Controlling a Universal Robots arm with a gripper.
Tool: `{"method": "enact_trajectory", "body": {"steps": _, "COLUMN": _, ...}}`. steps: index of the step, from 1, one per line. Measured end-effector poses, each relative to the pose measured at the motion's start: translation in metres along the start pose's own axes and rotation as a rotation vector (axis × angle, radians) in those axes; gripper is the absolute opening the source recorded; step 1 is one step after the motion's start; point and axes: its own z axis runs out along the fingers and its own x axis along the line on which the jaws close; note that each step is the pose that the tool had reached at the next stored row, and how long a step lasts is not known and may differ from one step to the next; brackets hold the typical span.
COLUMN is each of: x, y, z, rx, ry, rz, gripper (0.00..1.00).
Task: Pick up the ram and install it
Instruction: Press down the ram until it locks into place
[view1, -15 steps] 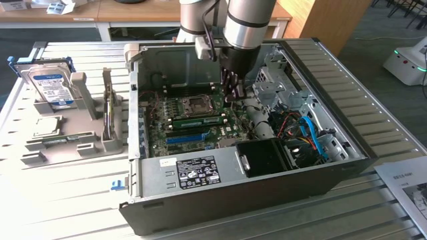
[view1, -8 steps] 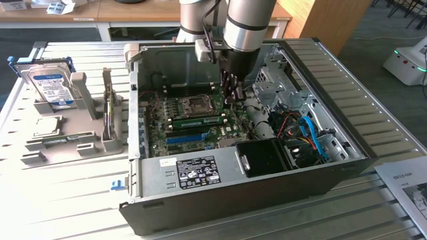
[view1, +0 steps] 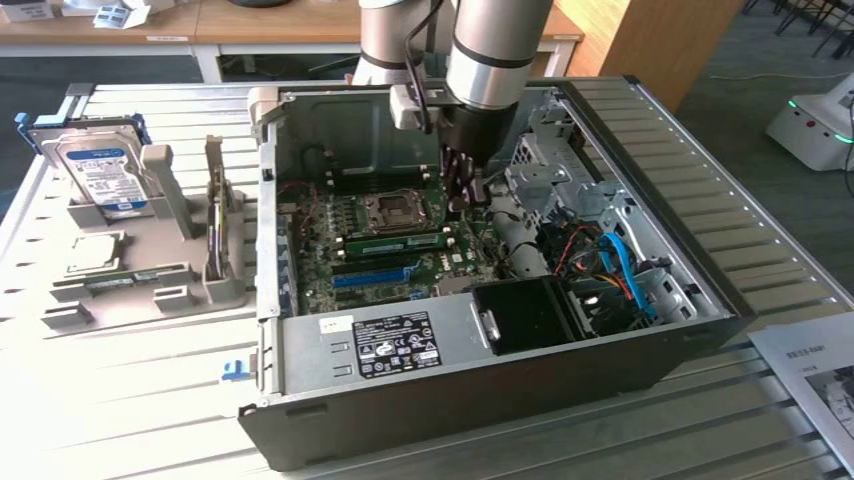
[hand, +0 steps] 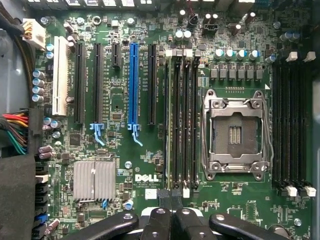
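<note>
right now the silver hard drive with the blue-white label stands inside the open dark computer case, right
No. The silver hard drive with the blue-white label stands in the grey holder, outside the open dark computer case; the exterior view shows it.

This looks like a robotics lab. An open PC case (view1: 441, 400) lies on a slatted metal surface (view1: 120, 420), with a robot arm (view1: 497, 50) reaching down into it. Just beside the case, on the exterior view's left, a grey fixture (view1: 174, 180) holds a hard drive (view1: 104, 175). Behind the case stand wooden desks (view1: 254, 25). Beyond it, on the exterior view's right, a white mobile robot (view1: 811, 120) stands on grey carpet (view1: 747, 60).
</note>
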Motion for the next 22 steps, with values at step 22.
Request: {"method": "enact_trajectory", "body": {"steps": 22, "x": 0.0, "y": -0.0002, "z": 0.0152, "rx": -0.0001, "ry": 0.0, "rz": 0.0, "gripper": 0.1}}
